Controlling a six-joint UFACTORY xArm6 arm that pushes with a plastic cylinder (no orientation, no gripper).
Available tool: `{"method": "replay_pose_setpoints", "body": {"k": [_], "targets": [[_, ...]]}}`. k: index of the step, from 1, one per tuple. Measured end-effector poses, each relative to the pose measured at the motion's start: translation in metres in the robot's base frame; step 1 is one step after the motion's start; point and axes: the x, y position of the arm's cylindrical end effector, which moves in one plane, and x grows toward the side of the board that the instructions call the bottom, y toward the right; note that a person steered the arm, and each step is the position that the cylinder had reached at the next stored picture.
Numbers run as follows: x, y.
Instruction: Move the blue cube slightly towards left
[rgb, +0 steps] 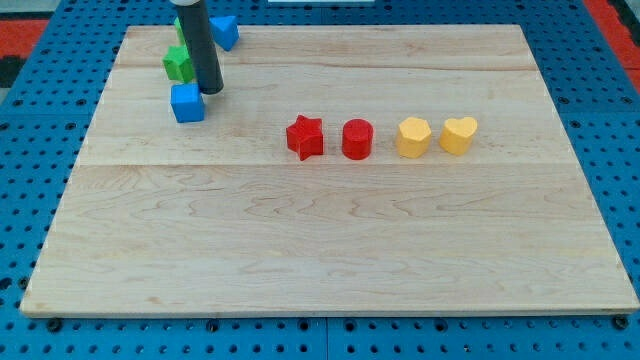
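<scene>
The blue cube (187, 103) sits on the wooden board (330, 230) near the view's upper left. My tip (211, 92) stands just to the right of the cube's upper right corner, touching or nearly touching it. The dark rod rises from there to the view's top edge. A green block (178, 65) lies just above the cube, left of the rod. Another blue block (225, 31) lies right of the rod near the board's top edge.
A red star (305, 137), a red cylinder (357, 139), a yellow block (412, 137) and a yellow heart (458, 134) form a row across the board's middle. A blue pegboard surrounds the board.
</scene>
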Motion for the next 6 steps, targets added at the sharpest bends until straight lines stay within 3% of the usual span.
{"method": "replay_pose_setpoints", "body": {"k": [1, 3, 5, 6], "targets": [[0.003, 0.043], [0.048, 0.004], [0.005, 0.042], [0.025, 0.016]]}}
